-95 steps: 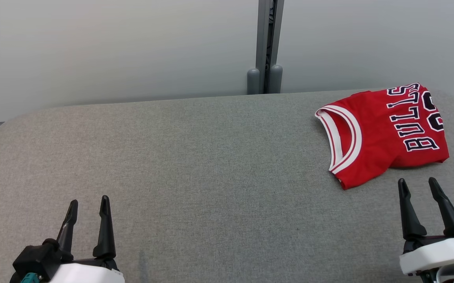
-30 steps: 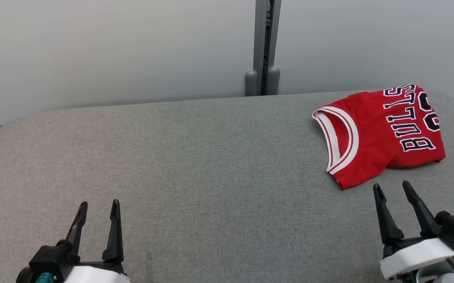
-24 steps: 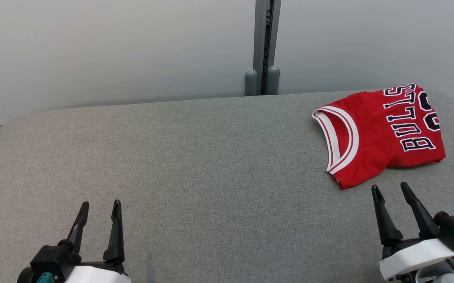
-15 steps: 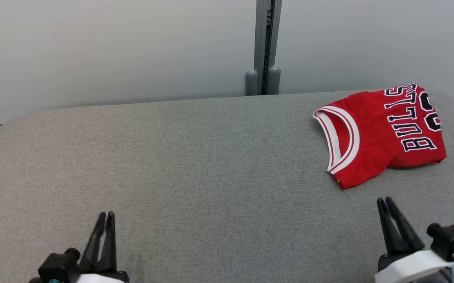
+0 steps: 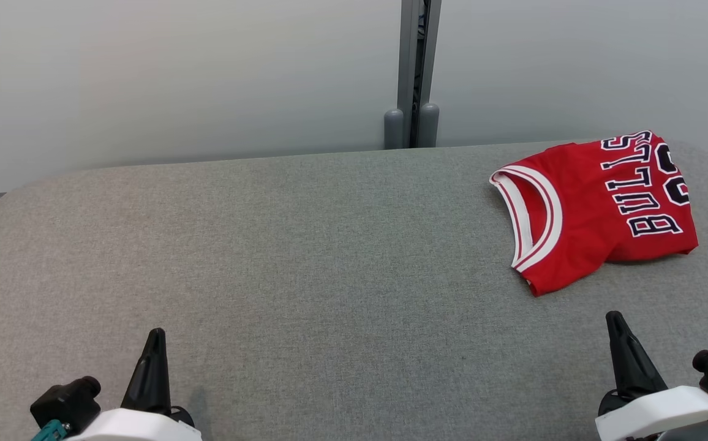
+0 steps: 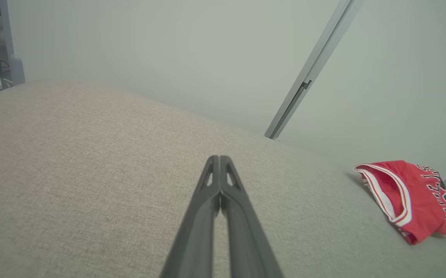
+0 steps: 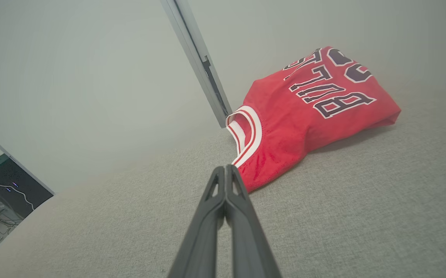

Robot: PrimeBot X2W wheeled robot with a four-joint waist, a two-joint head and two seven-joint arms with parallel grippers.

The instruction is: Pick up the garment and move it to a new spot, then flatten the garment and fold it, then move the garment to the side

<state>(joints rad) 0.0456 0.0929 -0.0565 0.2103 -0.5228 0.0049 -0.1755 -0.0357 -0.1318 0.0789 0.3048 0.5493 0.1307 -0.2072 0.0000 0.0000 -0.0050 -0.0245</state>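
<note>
A folded red jersey [image 5: 599,205] with white trim and dark lettering lies at the far right of the grey fabric table [image 5: 305,257]. It also appears at the right of the left wrist view as the jersey [image 6: 412,199], and just beyond the fingertips in the right wrist view as the jersey [image 7: 308,112]. My left gripper [image 5: 155,335] is shut and empty at the table's near left, fingers pressed together [image 6: 219,159]. My right gripper [image 5: 615,318] is shut and empty too, a short way in front of the jersey's near corner, not touching it [image 7: 226,168].
A pale wall stands behind the table, with a grey vertical post [image 5: 414,73] at its middle. The table's rounded far edge [image 5: 207,164] runs below the wall. Dark equipment [image 7: 3,189] sits off the table's left end.
Both grippers have gone from open to shut and drawn back toward the bottom of the head view. The jersey has stayed where it was.
</note>
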